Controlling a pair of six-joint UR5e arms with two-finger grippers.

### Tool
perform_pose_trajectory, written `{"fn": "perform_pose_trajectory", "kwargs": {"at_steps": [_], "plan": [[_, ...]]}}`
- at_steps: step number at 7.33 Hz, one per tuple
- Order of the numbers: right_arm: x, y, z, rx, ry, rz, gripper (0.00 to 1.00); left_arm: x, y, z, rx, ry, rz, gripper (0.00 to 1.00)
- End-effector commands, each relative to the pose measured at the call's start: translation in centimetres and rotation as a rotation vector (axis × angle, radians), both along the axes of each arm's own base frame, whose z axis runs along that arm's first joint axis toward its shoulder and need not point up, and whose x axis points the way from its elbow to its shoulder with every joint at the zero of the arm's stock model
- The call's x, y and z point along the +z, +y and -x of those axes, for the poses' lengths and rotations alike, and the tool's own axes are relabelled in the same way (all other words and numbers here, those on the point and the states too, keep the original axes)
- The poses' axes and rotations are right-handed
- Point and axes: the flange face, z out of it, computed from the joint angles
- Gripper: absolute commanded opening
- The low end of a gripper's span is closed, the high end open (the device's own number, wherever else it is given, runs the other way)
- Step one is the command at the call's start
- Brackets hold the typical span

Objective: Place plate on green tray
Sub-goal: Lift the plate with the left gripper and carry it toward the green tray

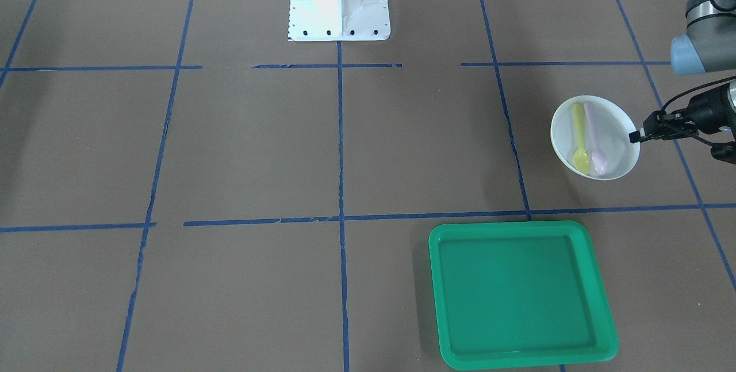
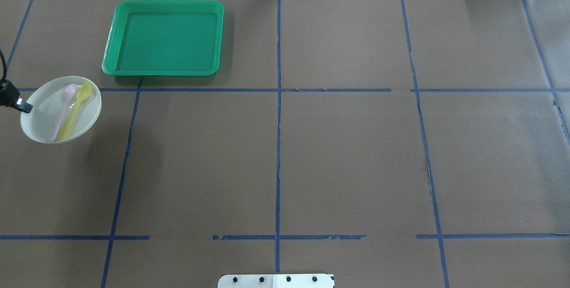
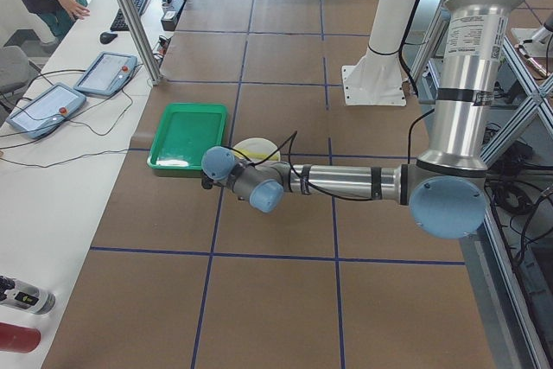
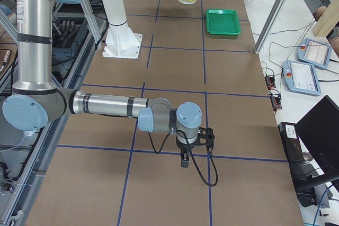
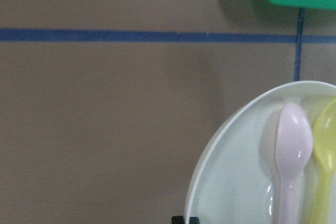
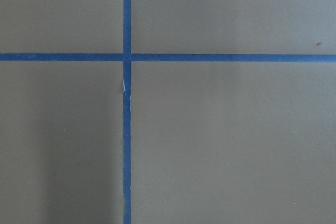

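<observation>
White and shallow, the white plate (image 1: 616, 128) is hanging well apart from the green tray (image 1: 520, 294), off the tray's robot-facing side and out toward the robot's left. We are pinching the plate's rim, on the side turned away from the tray, between the pressed fingers of the left gripper (image 1: 635, 137). A pink spoon (image 1: 595, 139) and a yellow spoon (image 1: 579, 143) are lying side by side in the plate, touching. Judging by the offset shadow on the table (image 1: 230, 148), we are probably holding the plate slightly raised, so the carry is the step in hand. The next move is calling for a level sweep toward the tray, so the spoons are not sliding out, clearing its raised rim before lowering onto its bare floor. The right gripper (image 4: 185, 160) is hanging far from the tray; whether its fingers are spread, we cannot tell.
</observation>
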Motion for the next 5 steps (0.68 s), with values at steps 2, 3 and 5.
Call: {"fn": "perform_pose_trajectory", "kwargs": {"at_steps": [2, 3, 5], "plan": [[0.1, 0.0, 0.0, 0.0, 0.0, 0.002, 1.0, -6.5, -9.5, -5.0, -0.135, -0.078, 0.139, 0.0], [0.0, 0.0, 0.0, 0.0, 0.0, -0.001, 1.0, -7.5, -11.5, -7.3, -0.197, -0.094, 0.163, 0.0], [0.0, 0.0, 0.0, 0.0, 0.0, 0.0, 1.0, -8.0, -11.9, -12.9, -0.375, -0.081, 0.261, 0.0]]}}
